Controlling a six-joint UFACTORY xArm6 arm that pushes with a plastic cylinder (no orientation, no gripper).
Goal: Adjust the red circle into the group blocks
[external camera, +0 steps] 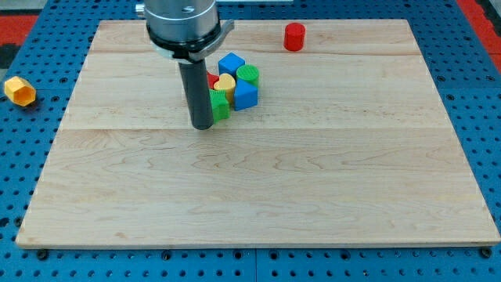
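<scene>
The red circle (294, 37), a short red cylinder, stands alone near the view's top, right of centre on the wooden board (258, 196). The group sits left and below it: a blue block (231, 64), a green cylinder (249, 75), a yellow heart (225, 83), a second blue block (245, 95), a green block (221, 105) and a red piece (212, 80) partly hidden behind the rod. My tip (203, 126) rests on the board at the group's lower left, touching or just beside the green block, far from the red circle.
A yellow hexagonal block (19, 91) lies off the board on the blue pegboard at the view's left. The arm's grey body (182, 23) hangs over the board's top edge above the group.
</scene>
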